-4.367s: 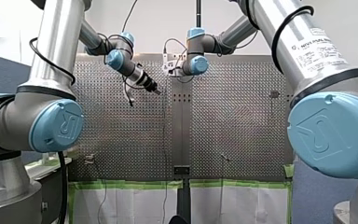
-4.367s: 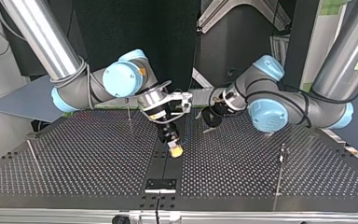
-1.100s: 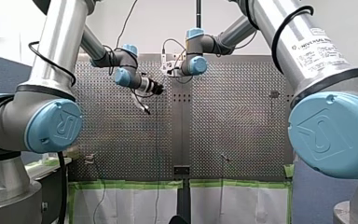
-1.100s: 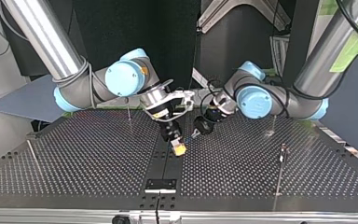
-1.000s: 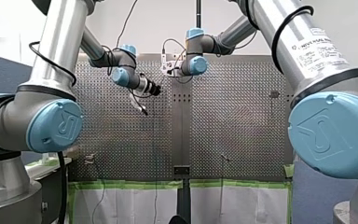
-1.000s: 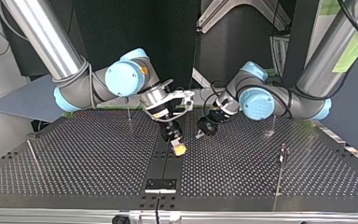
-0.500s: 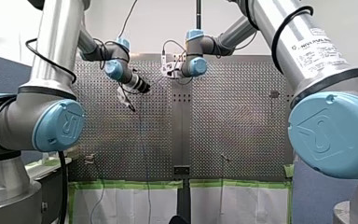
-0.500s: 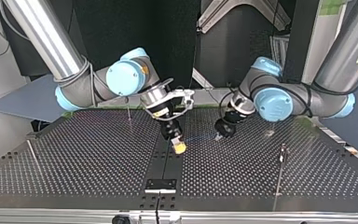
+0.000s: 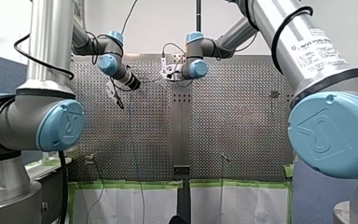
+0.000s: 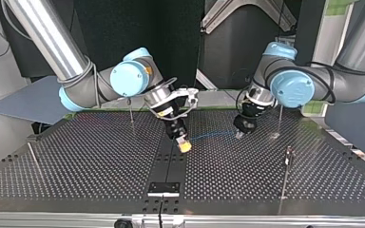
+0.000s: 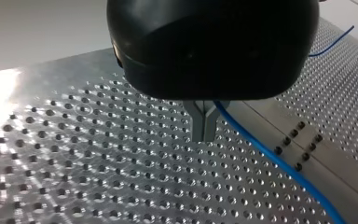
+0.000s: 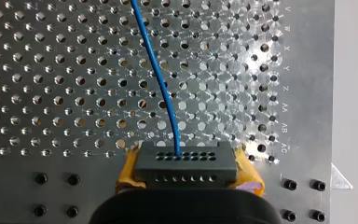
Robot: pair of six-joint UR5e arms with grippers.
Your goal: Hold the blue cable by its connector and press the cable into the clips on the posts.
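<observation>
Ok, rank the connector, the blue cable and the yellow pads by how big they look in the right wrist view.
1. The connector: the broadest block.
2 and 3, unranked: the blue cable and the yellow pads. The cable is long but thin, and only slivers of the pads show beside the connector.

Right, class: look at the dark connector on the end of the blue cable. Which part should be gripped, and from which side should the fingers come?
Grip the connector across its two short ends, coming from behind, opposite the holed face where the blue cable leaves. That face must stay free. That is how my right gripper holds it, yellow pads on each end.
</observation>
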